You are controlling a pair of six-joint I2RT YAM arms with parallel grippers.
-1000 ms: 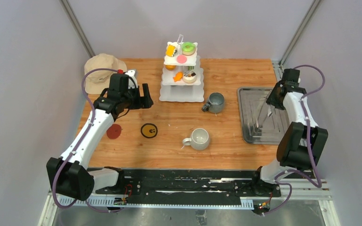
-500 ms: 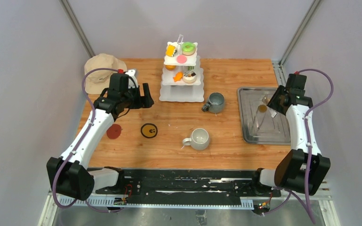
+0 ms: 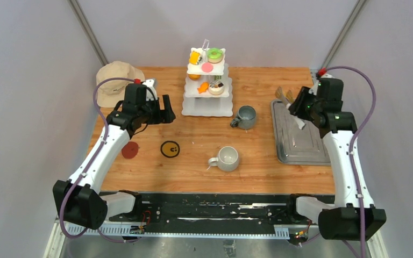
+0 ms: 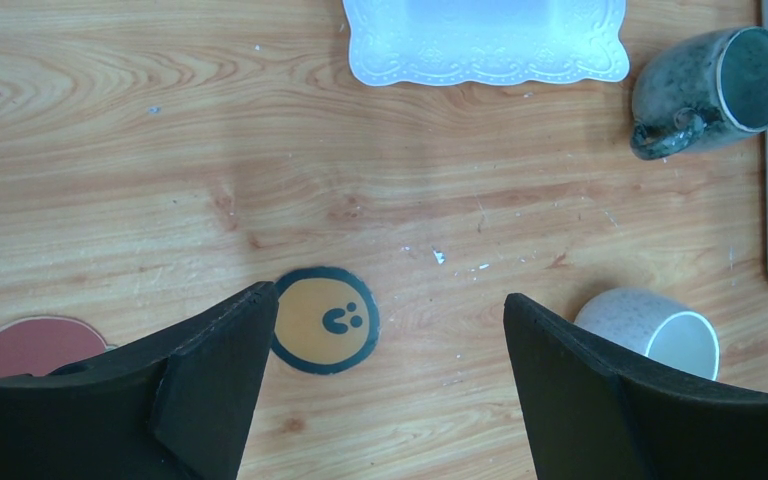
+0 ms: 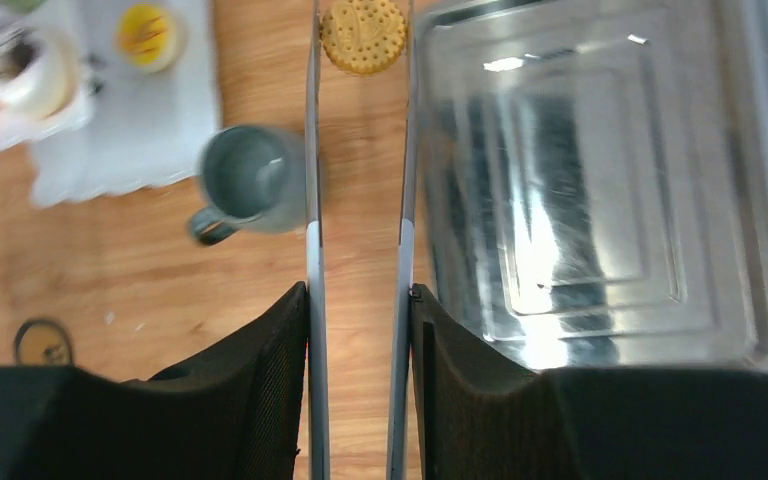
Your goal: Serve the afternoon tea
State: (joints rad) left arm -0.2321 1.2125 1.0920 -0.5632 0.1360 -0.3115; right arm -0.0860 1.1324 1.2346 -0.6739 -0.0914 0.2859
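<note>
Biscuit (image 5: 363, 35), round, dotted, pinched between steel tongs (image 5: 312, 240) beyond right hand (image 5: 358, 296), which grips them; left hand (image 4: 388, 306) open.

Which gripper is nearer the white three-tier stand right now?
Left. The left gripper hovers open just left of the stand; the right gripper is farther off, above the steel tray, shut on tongs holding a biscuit.
</note>
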